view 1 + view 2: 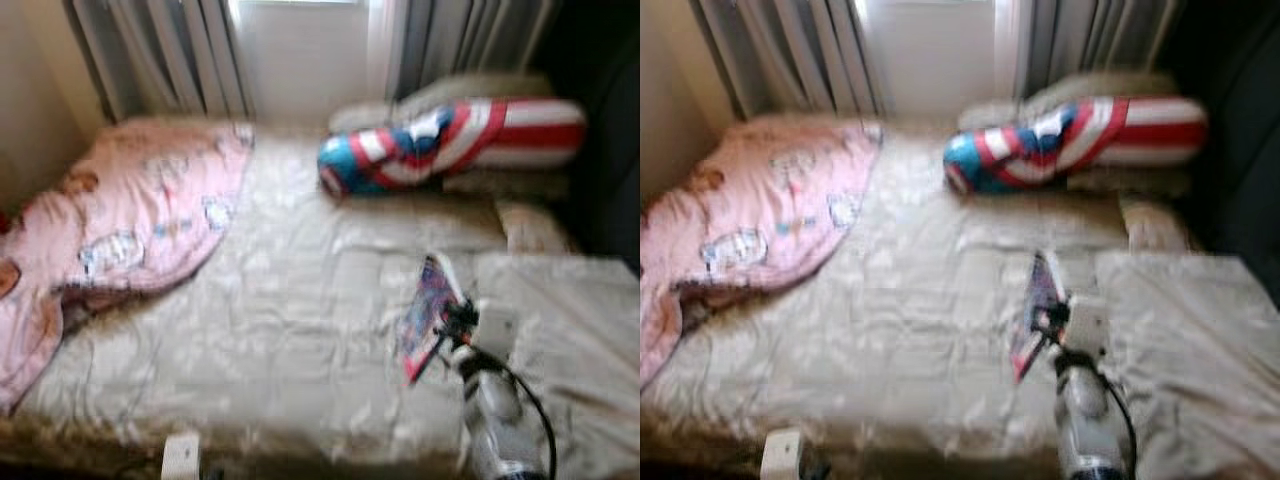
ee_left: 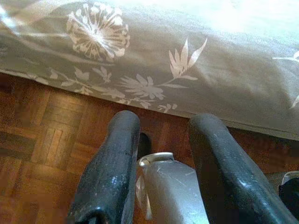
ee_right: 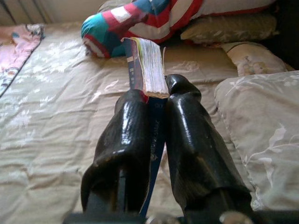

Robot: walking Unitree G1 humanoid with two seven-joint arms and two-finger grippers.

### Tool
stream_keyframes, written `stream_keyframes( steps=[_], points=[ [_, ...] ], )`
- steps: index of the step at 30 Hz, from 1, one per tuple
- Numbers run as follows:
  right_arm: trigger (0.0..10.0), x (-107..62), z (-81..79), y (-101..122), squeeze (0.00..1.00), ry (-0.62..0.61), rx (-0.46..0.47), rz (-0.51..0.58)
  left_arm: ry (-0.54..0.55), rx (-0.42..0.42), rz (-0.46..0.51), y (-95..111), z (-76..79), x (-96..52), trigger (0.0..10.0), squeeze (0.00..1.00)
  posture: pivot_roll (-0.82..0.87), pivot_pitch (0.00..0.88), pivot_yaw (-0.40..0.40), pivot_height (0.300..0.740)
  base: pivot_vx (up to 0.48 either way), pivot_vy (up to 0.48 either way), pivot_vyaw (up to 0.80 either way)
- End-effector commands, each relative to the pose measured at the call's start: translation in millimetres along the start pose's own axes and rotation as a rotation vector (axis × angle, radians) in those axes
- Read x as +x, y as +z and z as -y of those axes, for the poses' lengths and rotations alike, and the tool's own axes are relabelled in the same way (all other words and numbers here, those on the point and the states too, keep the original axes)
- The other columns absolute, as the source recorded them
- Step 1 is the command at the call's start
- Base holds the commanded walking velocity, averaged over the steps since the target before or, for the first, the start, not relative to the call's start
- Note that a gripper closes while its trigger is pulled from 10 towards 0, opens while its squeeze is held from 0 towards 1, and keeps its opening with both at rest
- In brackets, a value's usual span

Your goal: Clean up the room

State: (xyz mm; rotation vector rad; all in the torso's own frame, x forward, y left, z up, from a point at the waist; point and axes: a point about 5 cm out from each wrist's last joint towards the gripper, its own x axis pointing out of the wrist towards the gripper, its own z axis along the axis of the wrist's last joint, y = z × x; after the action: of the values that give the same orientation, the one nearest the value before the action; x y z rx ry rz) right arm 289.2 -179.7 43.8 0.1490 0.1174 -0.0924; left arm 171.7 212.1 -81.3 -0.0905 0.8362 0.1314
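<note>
My right gripper [image 3: 156,95] is shut on a thin colourful book [image 3: 147,65], pinching its lower edge so that it stands on edge. It holds the book [image 1: 428,310] above the right half of a bed with a beige flowered sheet [image 1: 280,330]. My left gripper [image 2: 163,126] hangs low beside the bed. Its fingers [image 2: 117,154] are apart over the parquet floor [image 2: 42,140], near the hanging edge of the sheet. A silver metal part [image 2: 163,186] shows behind the gap between them. The eye views are blurred.
A crumpled pink blanket [image 1: 130,220] covers the bed's left side. A red, white and blue striped cushion [image 1: 450,140] lies at the head, with beige pillows [image 1: 570,330] at the right. Grey curtains [image 1: 170,50] hang behind. A small white part of my left arm shows at the bed's near edge.
</note>
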Motion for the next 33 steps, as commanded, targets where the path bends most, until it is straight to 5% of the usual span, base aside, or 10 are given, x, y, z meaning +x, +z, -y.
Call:
stream_keyframes(
  steps=[1, 21, 33],
  points=[
    [10.0, 4.9, -10.1, 11.3, 0.0, 0.031, 0.009, 0.053, 0.006, 0.015, -0.008, -1.5, -4.4, -1.0, 10.0, 0.0, -0.04, 0.002, -0.036, 0.74, 0.0, 0.0, 0.0],
    [10.0, 4.9, -9.7, 9.5, 0.0, 0.028, 0.007, 0.042, 0.0, 0.021, 0.001, 0.1, -2.8, -0.5, 10.0, 0.0, -0.04, 0.0, -0.031, 0.74, 0.0, -0.269, -0.19],
    [10.0, 4.9, -13.4, 7.9, 0.0, 0.047, 0.012, 0.034, 0.019, 0.009, 0.001, 0.8, -6.1, -0.7, 10.0, 0.0, -0.04, 0.0, -0.031, 0.74, 0.0, 0.0, 0.0]
  ],
)
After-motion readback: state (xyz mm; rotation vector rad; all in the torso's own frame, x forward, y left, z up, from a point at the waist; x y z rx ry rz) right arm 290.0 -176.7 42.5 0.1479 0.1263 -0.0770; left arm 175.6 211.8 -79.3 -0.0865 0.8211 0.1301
